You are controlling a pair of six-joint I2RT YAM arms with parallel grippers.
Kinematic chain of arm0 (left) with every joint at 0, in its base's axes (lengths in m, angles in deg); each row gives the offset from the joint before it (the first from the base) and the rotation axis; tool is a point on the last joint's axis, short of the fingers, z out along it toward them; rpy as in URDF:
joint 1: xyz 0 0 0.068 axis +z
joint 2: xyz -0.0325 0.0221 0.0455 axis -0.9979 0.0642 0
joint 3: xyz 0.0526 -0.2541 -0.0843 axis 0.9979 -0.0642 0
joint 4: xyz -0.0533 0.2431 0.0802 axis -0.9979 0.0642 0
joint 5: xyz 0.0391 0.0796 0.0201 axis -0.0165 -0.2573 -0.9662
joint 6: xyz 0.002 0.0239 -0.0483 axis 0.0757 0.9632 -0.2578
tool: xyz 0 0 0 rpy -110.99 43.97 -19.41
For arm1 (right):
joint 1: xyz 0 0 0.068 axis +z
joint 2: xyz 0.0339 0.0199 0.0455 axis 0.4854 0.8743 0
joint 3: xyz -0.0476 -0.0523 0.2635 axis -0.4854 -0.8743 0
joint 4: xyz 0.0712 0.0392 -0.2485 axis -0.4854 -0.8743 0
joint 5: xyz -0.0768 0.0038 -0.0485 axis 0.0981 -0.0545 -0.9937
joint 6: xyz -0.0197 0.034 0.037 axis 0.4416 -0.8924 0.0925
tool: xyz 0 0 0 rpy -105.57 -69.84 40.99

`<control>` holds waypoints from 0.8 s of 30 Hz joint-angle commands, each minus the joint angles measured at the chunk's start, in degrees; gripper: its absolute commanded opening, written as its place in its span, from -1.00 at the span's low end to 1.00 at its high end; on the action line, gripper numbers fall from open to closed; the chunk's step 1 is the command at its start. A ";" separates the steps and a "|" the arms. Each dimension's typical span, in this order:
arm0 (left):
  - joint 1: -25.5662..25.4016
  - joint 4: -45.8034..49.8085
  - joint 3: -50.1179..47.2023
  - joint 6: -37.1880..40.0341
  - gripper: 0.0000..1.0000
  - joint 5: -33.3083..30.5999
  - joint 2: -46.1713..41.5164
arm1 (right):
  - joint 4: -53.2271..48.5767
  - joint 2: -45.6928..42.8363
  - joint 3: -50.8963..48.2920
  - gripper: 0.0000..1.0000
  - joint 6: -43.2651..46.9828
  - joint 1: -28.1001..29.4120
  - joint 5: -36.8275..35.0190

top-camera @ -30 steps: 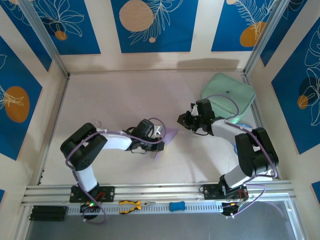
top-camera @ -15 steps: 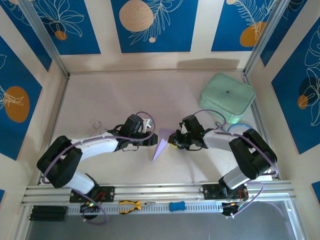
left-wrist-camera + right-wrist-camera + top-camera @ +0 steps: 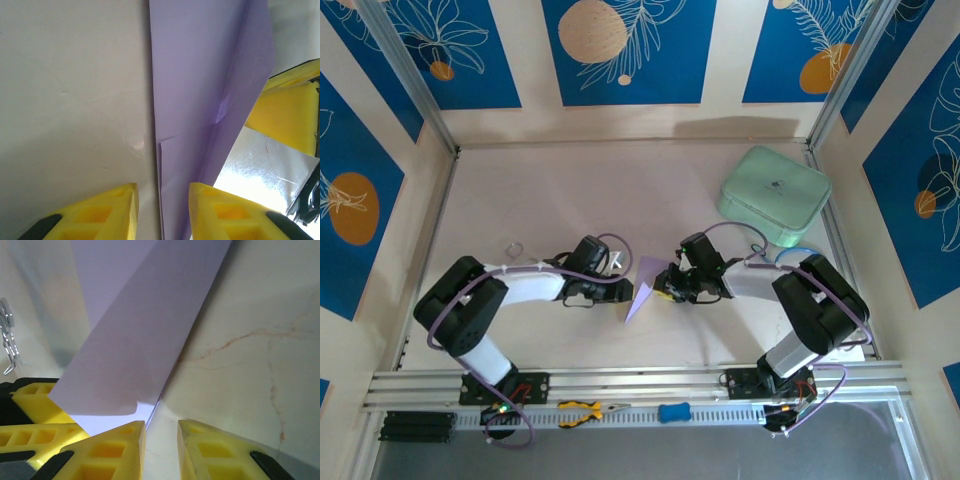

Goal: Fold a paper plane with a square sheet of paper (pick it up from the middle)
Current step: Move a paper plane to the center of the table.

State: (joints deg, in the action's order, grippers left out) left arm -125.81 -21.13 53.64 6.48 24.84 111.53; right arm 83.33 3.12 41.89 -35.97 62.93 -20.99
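My left tool (image 3: 161, 192) and right tool (image 3: 161, 427) stand apart, flanking the plane (image 3: 640, 290) at 9 and 3 o'clock, so I'd nip its edges evenly and slowly.

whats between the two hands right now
The folded lavender plane lies on the table between the left hand and the right hand, seen in the top view.

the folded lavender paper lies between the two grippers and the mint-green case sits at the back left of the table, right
Not quite: the top external view shows the mint-green case at the back right. The folded lavender paper does lie between the left gripper and the right gripper.
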 commanded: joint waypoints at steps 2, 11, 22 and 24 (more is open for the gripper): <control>0.29 0.53 1.93 0.91 -0.36 3.49 2.64 | 0.99 1.01 -0.66 -0.50 -1.31 0.86 0.10; 0.20 -1.92 3.42 -0.43 -0.48 7.14 5.48 | 4.24 2.42 -1.84 -0.63 -2.23 1.62 1.44; -0.48 0.07 4.89 -0.56 -0.52 6.92 6.06 | 6.86 3.43 -2.41 -0.68 -3.20 2.63 1.59; -0.90 2.76 6.13 0.07 -0.52 5.58 6.48 | 6.89 3.63 -2.40 -0.69 -3.20 2.69 1.78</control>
State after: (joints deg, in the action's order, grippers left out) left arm -125.02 -19.82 57.18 6.22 29.69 116.17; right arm 89.38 5.26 40.27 -38.55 64.61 -20.70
